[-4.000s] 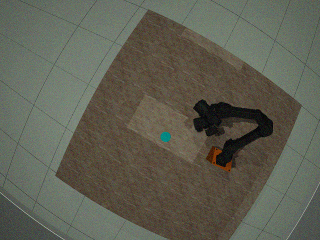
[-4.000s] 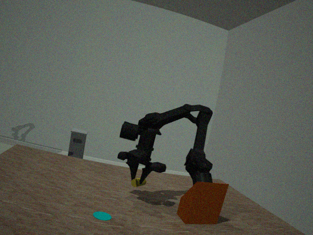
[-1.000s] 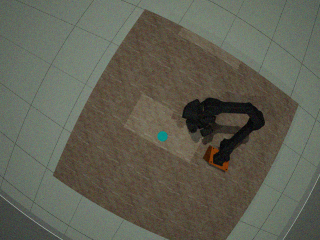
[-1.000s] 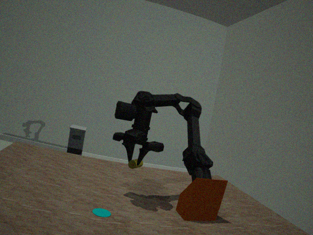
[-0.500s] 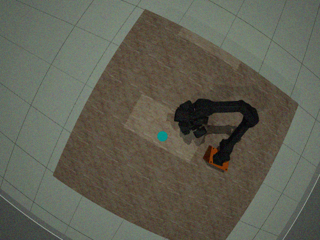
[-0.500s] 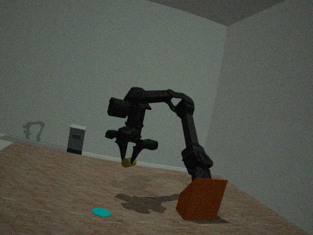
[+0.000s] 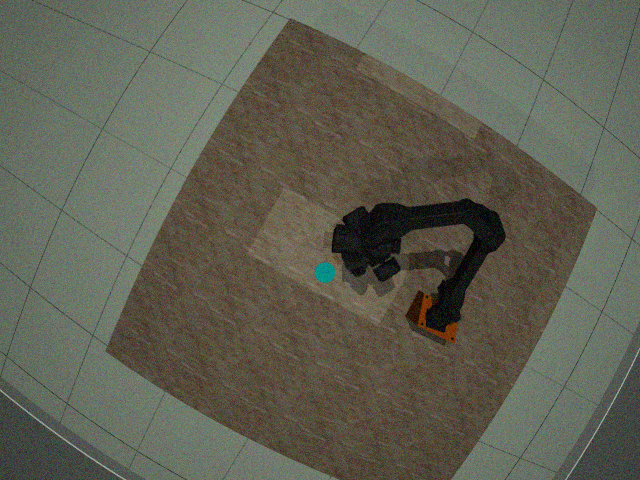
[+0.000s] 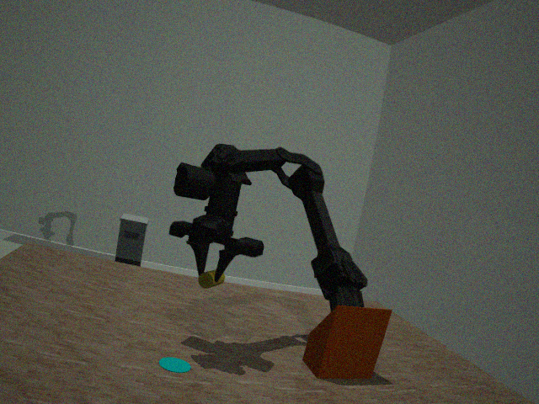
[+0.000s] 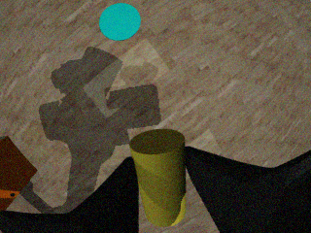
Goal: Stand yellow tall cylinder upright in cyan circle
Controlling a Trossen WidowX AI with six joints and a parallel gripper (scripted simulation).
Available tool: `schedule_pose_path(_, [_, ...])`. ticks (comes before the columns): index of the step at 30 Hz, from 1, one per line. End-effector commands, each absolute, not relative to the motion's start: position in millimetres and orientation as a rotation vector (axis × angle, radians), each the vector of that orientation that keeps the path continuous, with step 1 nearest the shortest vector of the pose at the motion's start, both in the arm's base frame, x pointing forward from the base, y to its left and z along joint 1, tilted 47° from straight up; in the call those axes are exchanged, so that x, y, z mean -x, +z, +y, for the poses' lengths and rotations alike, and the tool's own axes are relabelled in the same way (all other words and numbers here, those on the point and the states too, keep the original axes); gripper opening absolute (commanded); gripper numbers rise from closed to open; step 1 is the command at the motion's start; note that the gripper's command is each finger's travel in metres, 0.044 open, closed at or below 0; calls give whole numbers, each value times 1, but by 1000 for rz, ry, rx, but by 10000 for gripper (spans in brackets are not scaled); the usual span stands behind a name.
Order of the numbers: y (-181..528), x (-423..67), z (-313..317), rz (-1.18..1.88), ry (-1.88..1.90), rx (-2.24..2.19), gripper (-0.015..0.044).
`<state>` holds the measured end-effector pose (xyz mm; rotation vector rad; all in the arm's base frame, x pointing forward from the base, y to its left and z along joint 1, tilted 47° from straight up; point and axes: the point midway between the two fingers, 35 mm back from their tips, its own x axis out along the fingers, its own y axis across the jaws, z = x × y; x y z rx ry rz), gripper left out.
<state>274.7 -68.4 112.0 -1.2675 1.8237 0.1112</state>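
The gripper (image 8: 212, 263) is hanging well above the wooden table (image 8: 87, 313), its two dark fingers pointing down and clamping the yellow tall cylinder (image 8: 210, 279) between their tips. In the exterior view the cylinder is showing as a short yellow stub lying roughly level at the fingertips, clear of the table surface. In the wrist view the yellow tall cylinder (image 9: 159, 175) is sitting between the two dark fingers, its near end face turned toward the camera and its body running away from the camera.

The cyan circle (image 8: 174, 364) is lying flat on the table, near the front and a little to the left of the arm's shadow (image 8: 235, 352). From above, the cyan circle (image 7: 324, 272) is sitting on a lighter patch of the wood, just beside the dark mass of the wrist and gripper (image 7: 368, 256) but not beneath it. In the wrist view the cyan circle (image 9: 120, 21) is appearing near the top, well apart from the cylinder's end.

The arm is rising from an orange base block (image 8: 348, 343) and arching over toward the circle. A grey box (image 8: 130, 239) is standing by the far wall.
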Motion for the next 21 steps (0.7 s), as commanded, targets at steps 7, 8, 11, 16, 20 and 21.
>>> schedule_pose_path(7, [97, -294, -52, 1822, 137, 1280, 105])
schedule_pose_path(8, [95, -296, -51, 1823, 139, 1281, 105])
schedule_pose_path(11, [90, -301, -46, 1824, 146, 1287, 105])
schedule_pose_path(16, [82, -309, -38, 1826, 158, 1297, 105])
schedule_pose_path(20, [74, -315, -31, 1828, 167, 1305, 105])
schedule_pose_path(21, [72, -317, -30, 1829, 170, 1307, 105])
